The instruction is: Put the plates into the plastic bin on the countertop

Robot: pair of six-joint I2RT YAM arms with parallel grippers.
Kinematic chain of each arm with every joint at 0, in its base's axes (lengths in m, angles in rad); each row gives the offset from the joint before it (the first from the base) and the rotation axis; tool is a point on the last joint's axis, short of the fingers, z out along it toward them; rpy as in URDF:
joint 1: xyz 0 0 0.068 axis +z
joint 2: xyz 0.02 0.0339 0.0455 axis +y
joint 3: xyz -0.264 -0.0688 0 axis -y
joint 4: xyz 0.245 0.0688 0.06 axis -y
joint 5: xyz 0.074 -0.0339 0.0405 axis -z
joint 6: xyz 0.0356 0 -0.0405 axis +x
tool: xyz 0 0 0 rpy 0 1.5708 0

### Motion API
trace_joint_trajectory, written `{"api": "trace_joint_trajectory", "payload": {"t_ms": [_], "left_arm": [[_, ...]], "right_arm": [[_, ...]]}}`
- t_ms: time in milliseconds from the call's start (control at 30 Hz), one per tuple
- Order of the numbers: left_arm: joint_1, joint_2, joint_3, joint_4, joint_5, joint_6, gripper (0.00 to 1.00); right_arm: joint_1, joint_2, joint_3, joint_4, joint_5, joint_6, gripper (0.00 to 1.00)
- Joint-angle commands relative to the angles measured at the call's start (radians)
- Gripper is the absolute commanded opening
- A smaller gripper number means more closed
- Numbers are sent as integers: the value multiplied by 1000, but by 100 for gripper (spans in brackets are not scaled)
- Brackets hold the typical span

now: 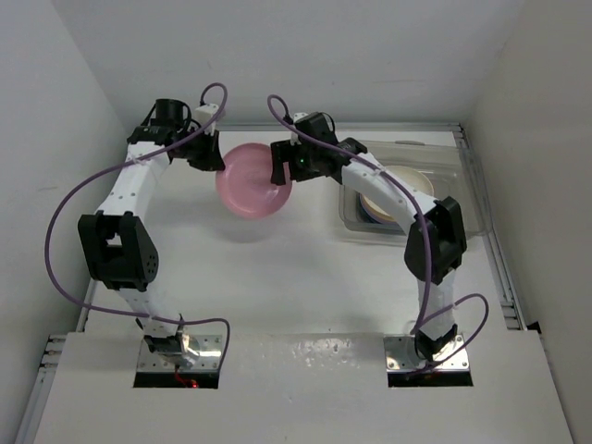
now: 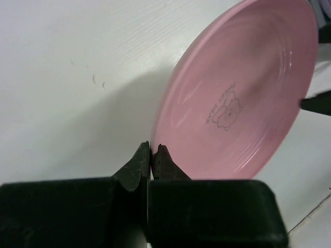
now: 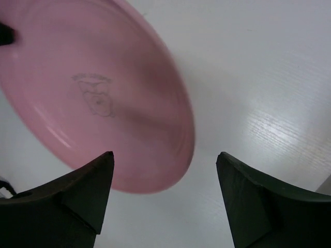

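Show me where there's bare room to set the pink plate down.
The widest bare countertop is the middle, between both arms, nearer the bases than the pink plate. The right half of the bin looks bare too. It is crowded in the bin's left half, where a stack sits under the right arm, and around the pink plate, flanked by the left hand and right hand.

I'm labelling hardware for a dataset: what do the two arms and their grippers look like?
Both the left arm and right arm have white links and black joints, each trailing a purple cable. The left gripper and right gripper have black wedge-shaped fingers.
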Motion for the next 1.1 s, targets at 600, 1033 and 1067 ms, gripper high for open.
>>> {"api": "trace_joint_trajectory", "payload": {"t_ms": [600,1033,1067], "left_arm": [[-29,-71,32,-49,14,4,95],[103,-71,4,-28,-90,-18,99],[112,-71,-6,-28,-90,-18,99]], "right_arm": [[-146,-181,-224,151,35,215,0],[-658,-604,-618,-145,119,345,0],[-692,-611,-624,-151,127,335,0]]}}
